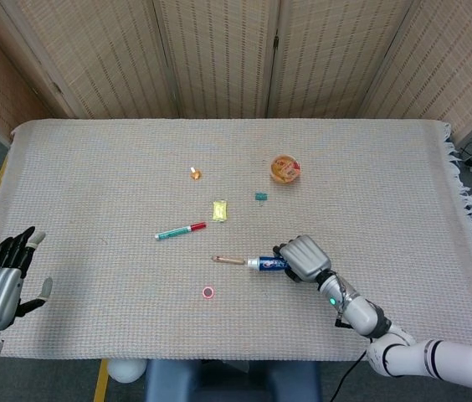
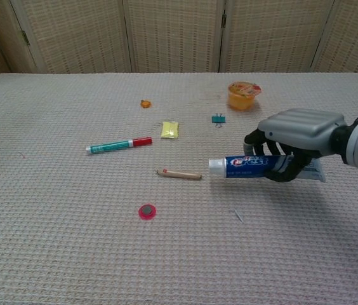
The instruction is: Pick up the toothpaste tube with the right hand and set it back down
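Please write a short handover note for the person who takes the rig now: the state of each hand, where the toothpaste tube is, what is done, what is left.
Right hand: grips the toothpaste tube around its rear half, cap pointing toward the wooden stick.
Left hand: holds nothing, fingers apart, at the table's near left edge.
Done: tube grasped; in the chest view it looks lifted off the cloth.
Left: set the tube back down, release. Mind the wooden stick, close to the cap.
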